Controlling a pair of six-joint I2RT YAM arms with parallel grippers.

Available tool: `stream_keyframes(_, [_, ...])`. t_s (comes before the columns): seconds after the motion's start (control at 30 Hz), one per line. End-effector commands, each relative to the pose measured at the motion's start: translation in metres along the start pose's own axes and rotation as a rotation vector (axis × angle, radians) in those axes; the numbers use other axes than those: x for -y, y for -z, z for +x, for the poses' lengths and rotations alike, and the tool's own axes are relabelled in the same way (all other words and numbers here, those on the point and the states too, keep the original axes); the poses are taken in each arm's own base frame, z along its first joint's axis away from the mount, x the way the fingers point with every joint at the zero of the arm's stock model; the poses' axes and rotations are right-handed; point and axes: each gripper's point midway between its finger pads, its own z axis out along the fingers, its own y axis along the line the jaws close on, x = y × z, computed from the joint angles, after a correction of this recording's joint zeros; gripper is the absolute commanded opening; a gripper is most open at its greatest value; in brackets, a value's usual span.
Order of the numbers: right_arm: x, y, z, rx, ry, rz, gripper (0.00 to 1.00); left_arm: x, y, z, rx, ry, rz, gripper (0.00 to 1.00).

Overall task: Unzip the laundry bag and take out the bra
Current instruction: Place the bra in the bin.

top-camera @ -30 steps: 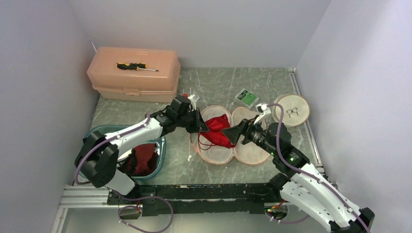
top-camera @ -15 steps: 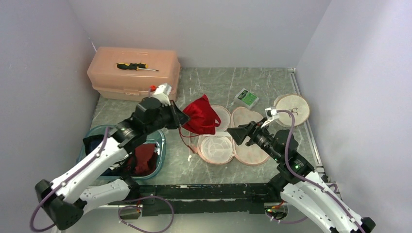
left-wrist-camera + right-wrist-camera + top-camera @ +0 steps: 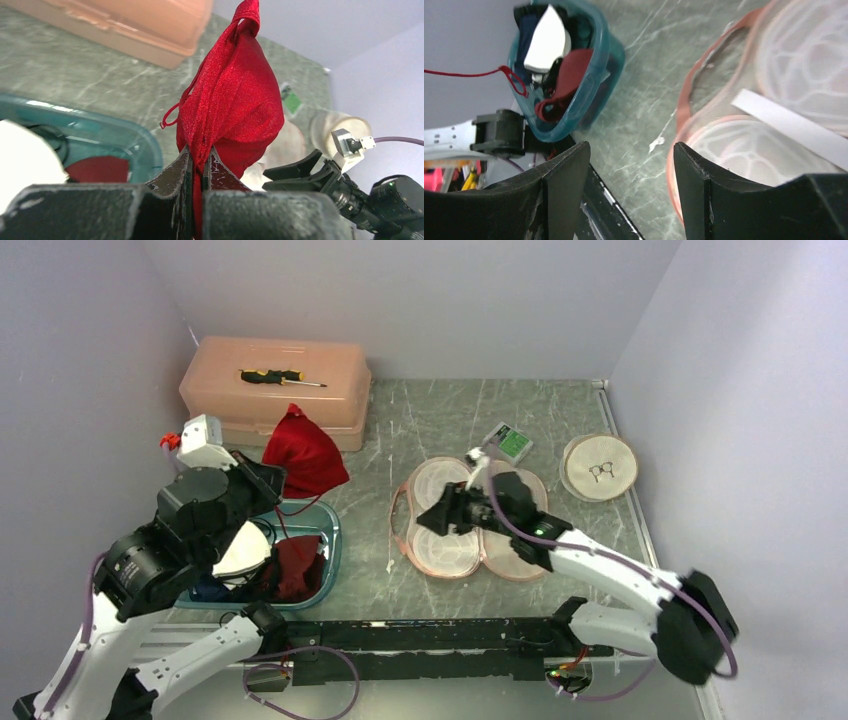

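Note:
The bright red bra [image 3: 305, 455] hangs bunched in the air over the left side of the table, between the toolbox and the basin. My left gripper [image 3: 268, 481] is shut on it; in the left wrist view its fingertips [image 3: 186, 159] pinch the red fabric [image 3: 232, 100] and a thin strap loops off to the left. The pink mesh laundry bag [image 3: 448, 540] lies spread open and flat at the table's middle, showing nothing red inside. My right gripper [image 3: 432, 518] hovers open over the bag's left edge [image 3: 684, 100], with nothing between its fingers [image 3: 631, 150].
A teal basin [image 3: 333, 540] with red, white and dark clothes sits at the left front. Behind it stands a peach toolbox [image 3: 275, 400] with a screwdriver [image 3: 280, 377] on top. A green box [image 3: 512, 443] and a round mesh pouch [image 3: 598, 467] lie at the back right.
My left arm has pulled the bra out of the bag and swung it up and left toward the basin. The right gripper has moved left over the bag and narrowed a little.

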Motion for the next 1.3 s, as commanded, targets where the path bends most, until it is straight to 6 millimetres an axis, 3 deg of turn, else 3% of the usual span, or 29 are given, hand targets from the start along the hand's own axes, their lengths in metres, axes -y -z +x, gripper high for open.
stream_keyframes(0.0, [-0.059,-0.042,-0.010,-0.032,0.078,-0.141,0.65,-0.054,0.001,0.015,-0.056,-0.056,-0.301,0.03])
stream_keyframes(0.2, [-0.070,-0.088,-0.001,-0.072,0.013,-0.197,0.66,-0.090,0.017,0.033,-0.051,0.018,-0.408,0.03])
stream_keyframes(0.37, [-0.072,-0.099,0.004,-0.093,0.012,-0.211,0.66,-0.116,0.018,0.062,-0.060,0.070,-0.452,0.03])
stream_keyframes(0.5, [-0.067,-0.094,0.008,-0.095,0.022,-0.196,0.66,-0.137,0.007,0.090,-0.089,0.071,-0.570,0.03])
stream_keyframes(0.8, [-0.061,-0.069,0.017,-0.080,0.017,-0.191,0.66,-0.152,-0.024,0.131,-0.132,0.085,-0.666,0.03])
stream_keyframes(1.07, [-0.060,-0.042,0.019,-0.054,0.033,-0.194,0.66,-0.154,-0.057,0.171,-0.231,0.157,-0.587,0.03])
stream_keyframes(1.27, [-0.064,-0.019,0.019,-0.034,0.045,-0.210,0.67,-0.178,-0.055,0.187,-0.238,0.212,-0.678,0.03])
